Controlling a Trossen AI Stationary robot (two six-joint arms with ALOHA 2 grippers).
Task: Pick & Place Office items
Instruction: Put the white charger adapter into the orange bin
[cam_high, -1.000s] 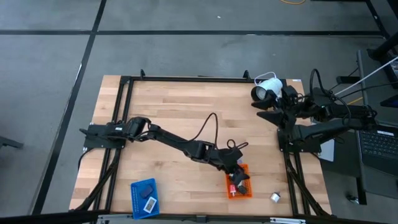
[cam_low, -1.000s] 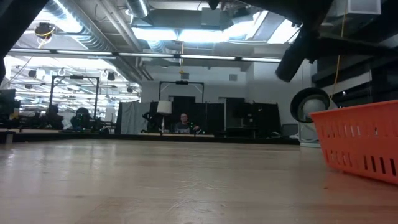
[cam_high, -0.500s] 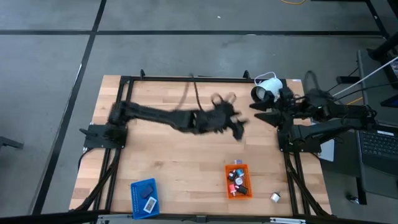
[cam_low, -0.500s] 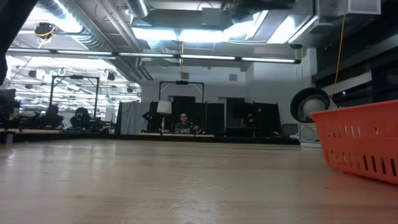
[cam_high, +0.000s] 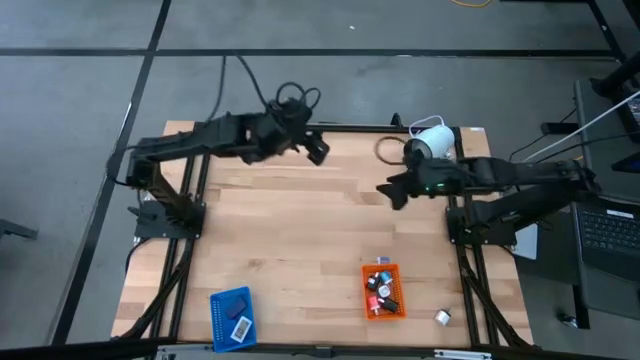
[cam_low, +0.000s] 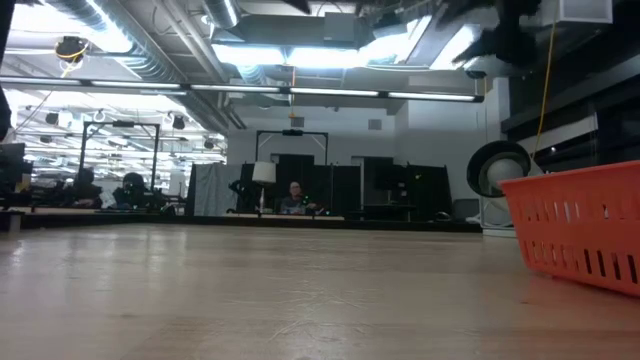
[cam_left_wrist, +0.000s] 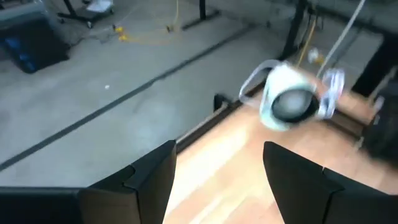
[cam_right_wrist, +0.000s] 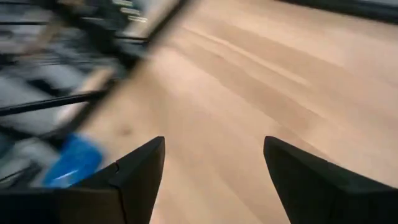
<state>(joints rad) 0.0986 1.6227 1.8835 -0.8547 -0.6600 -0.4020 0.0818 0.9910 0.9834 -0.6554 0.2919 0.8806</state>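
- I note the left arm has pulled away from the orange tray (cam_high: 383, 291), where its fingers hung a second ago, and now sits high at the far edge of the bench (cam_high: 300, 230); the left gripper (cam_high: 316, 150) is over the back rail.
- Its fingers are spread with nothing between them; the left wrist view shows bare bench edge and the white round device (cam_left_wrist: 287, 99) through the gap.
- The right arm, folded at the bench's right side a second ago, has swung inward; the right gripper (cam_high: 391, 191) hovers over bare wood, well apart from both trays.
- Its fingers are likewise spread and empty; the right wrist view shows wood grain, frame bars and a blue blur, probably the blue tray (cam_right_wrist: 69, 160).
- My judgement: a drop into the orange tray is finished, and the right arm is taking the next turn.
- Count, trays: two, one orange and the blue tray at the near edge, left of it.
- Count, office items (cam_high: 380, 287): roughly five or six small pieces in the orange tray, red, light-blue and dark among them; too small to count surely.
- In the blue tray, two flat pieces, one dark blue, one pale.
- One small pale piece (cam_high: 442, 317) lies loose on the bench at the near right corner, just beside the frame.
- I judge that loose piece to be the outstanding item.
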